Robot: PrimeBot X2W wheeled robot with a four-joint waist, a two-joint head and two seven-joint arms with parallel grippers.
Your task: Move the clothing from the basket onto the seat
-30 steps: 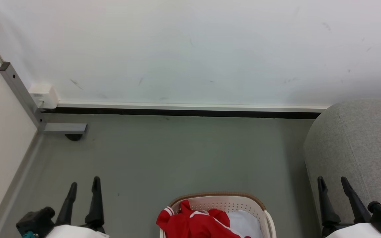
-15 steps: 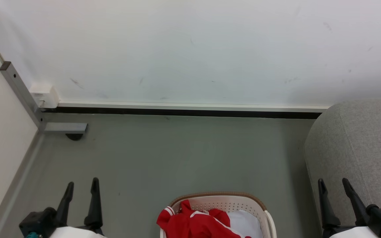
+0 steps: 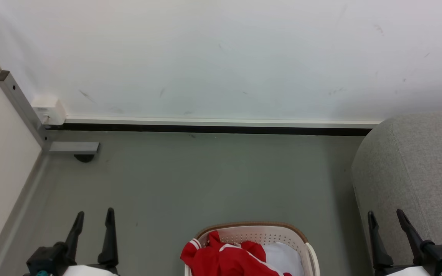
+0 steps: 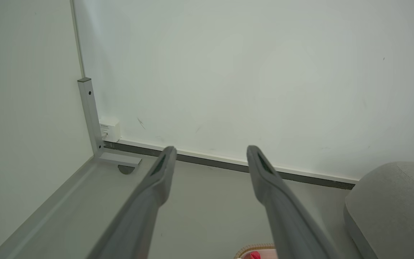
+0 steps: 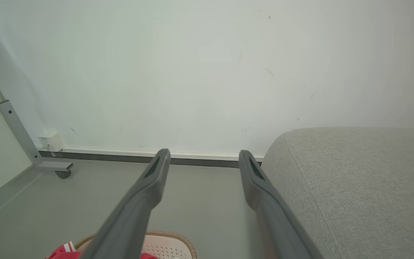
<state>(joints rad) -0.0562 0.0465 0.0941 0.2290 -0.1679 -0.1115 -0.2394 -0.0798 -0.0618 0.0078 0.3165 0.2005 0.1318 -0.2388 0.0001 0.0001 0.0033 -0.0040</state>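
Head view: red garment [image 3: 225,260] lay heaped in laundry basket [image 3: 271,233], striped cuff [image 3: 195,243] at left rim. Left gripper [image 3: 94,212], right gripper [image 3: 385,212] both spread, empty. I judged fabric light, limp; pinch raised fold near cuff. Sofa [image 3: 416,165] at right.

The grey-green floor [image 3: 213,180] carried the basket [image 3: 271,238] at the near edge, mid-view, and the seat [image 3: 416,172] at the right — the two apart, a strip of bare floor between them. In the far left corner a grey metal foot bar [image 3: 74,147] rested over a dark caster [image 3: 84,157].
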